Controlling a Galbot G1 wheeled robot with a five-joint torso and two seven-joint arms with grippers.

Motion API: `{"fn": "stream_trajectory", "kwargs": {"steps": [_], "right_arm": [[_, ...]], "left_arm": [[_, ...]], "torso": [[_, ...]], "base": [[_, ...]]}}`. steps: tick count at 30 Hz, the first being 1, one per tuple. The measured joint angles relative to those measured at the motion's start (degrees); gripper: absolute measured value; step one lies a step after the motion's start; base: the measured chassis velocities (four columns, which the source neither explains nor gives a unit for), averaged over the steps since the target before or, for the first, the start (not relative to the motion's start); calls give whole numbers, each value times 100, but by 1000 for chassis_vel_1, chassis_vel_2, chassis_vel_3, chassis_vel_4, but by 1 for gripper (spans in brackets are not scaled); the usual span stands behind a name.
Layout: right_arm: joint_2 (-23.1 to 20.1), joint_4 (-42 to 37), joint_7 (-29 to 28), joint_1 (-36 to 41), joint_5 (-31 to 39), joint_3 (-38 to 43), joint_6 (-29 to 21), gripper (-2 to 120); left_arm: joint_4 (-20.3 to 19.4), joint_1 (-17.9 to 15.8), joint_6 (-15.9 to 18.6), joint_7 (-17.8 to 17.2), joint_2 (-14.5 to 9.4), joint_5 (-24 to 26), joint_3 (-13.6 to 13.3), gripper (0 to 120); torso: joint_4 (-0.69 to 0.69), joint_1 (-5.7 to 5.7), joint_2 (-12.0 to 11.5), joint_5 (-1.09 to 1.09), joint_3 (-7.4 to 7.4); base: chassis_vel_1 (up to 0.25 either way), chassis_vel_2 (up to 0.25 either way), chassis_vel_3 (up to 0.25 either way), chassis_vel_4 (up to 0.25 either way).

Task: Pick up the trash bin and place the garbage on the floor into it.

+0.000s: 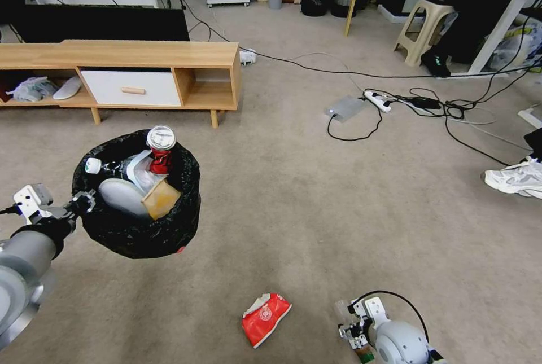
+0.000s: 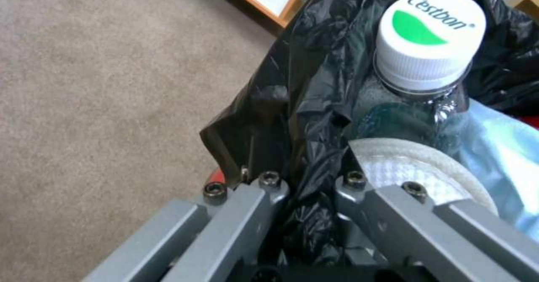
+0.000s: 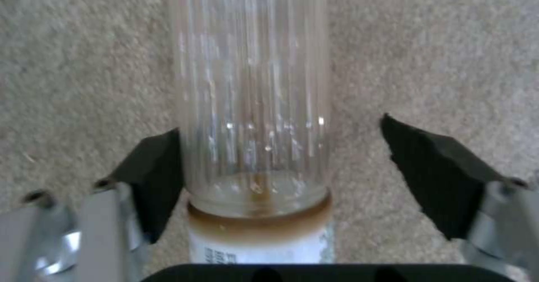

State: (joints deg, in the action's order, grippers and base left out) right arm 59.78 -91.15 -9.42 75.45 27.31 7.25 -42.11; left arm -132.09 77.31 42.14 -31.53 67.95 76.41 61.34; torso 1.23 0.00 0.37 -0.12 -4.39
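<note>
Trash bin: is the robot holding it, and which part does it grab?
Yes. The left gripper pinches the trash bin by its rim, with the black bag caught between its fingers.

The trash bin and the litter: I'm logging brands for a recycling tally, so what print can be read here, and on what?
"Cestbon": on the white cap of the bottle in the trash bin, held at its rim by the left gripper.
Clear bottle between the right gripper fingers: label print too blurred to read.
Flattened red carton on the floor: round white emblem, unreadable.
Red can: print unreadable.
</note>
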Motion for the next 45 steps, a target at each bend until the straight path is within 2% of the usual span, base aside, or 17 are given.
{"fn": "stream_trajectory", "kwargs": {"steps": [2, 6, 11, 15, 16, 18, 20, 22, 28, 35, 38, 39, 40, 41, 43, 44, 45], "right_arm": [[80, 79, 48, -51, -37, -10, 1, 75], [134, 146, 78, -74, -86, -26, 11, 74], [84, 80, 76, -25, -101, -36, 16, 74], [4, -114, 43, 78, -86, -45, 13, 62], [4, -114, 43, 78, -86, -45, 13, 62], [-43, -281, 50, 149, -22, -63, -2, 51], [-58, -332, 52, 169, -10, -65, -5, 48], [-70, -425, 49, 206, -1, -67, -6, 38], [-213, -807, -6, 359, 32, -67, -8, 26], [-349, -1147, -66, 482, 59, -29, -7, 26], [-400, -1365, -81, 548, 106, 47, -9, 26], [-417, -1576, -78, 570, 159, 151, 21, 26], [-425, -1695, -59, 568, 165, 224, 219, 26], [-425, -1695, -59, 568, 165, 224, 219, 26], [-438, -1879, 80, 506, 144, 364, 722, 26], [-438, -1879, 80, 506, 144, 364, 722, 26], [-446, -1976, 161, 453, 148, 442, 953, 26]], "left_arm": [[8, 1, 0, 0, 5, -9, -11, 3], [14, 3, 0, 0, 7, -17, -21, 3], [26, -5, 0, 2, -4, -20, -29, 3], [30, -10, 0, 2, -2, -28, -81, 3], [30, -10, 0, 2, -2, -28, -81, 3], [30, -2, 0, 6, 9, -66, -147, 3], [30, 0, 0, 7, 14, -78, -168, 3], [28, 3, 0, 13, 18, -91, -201, 3], [32, 6, 0, 21, -14, -95, -182, 3], [36, 5, 0, 24, 0, -95, -217, 3], [33, 38, 0, 30, 5, -136, -320, 3], [7, 131, -1, 66, -1, -243, -493, 3], [-33, 215, 0, 97, -10, -339, -642, 3], [-33, 215, 0, 97, -10, -339, -642, 3], [-116, 352, 0, 114, -27, -465, -908, 3], [-116, 352, 0, 114, -27, -465, -908, 3], [-158, 404, 0, 114, -34, -494, -1026, 3]], "torso": [[4, -1, 4, -7, 2], [2, -1, 5, -4, 2], [-5, 0, -1, 13, -1], [-12, 0, -7, 28, -4], [-12, 0, -7, 28, -4], [-12, 0, -8, 28, -6], [-9, 0, -8, 26, -6], [-7, 0, -7, 19, -4], [-7, 0, -5, 15, -2], [-6, 0, -4, 13, -2], [-4, 0, -3, 13, -2], [-4, 0, -3, 13, -2], [-5, 0, -2, 10, -2], [-5, 0, -2, 10, -2], [-4, 0, -2, 14, -2], [-4, 0, -2, 14, -2], [-4, 0, -2, 14, -2]], "base": [[0, 0, 0, 0], [0, 0, 0, 0], [0, 0, 0, 0], [0, 0, 0, 0], [0, 0, 0, 0], [0, 0, 0, 0], [0, 0, 0, 0], [0, 0, 0, 0], [0, 0, 0, 0], [0, 0, 0, 0], [0, 0, 0, 0], [0, 0, 0, 0], [0, 0, 0, 0], [0, 0, 0, 0], [0, 0, 0, 0], [0, 0, 0, 0], [0, 0, 0, 0]]}}
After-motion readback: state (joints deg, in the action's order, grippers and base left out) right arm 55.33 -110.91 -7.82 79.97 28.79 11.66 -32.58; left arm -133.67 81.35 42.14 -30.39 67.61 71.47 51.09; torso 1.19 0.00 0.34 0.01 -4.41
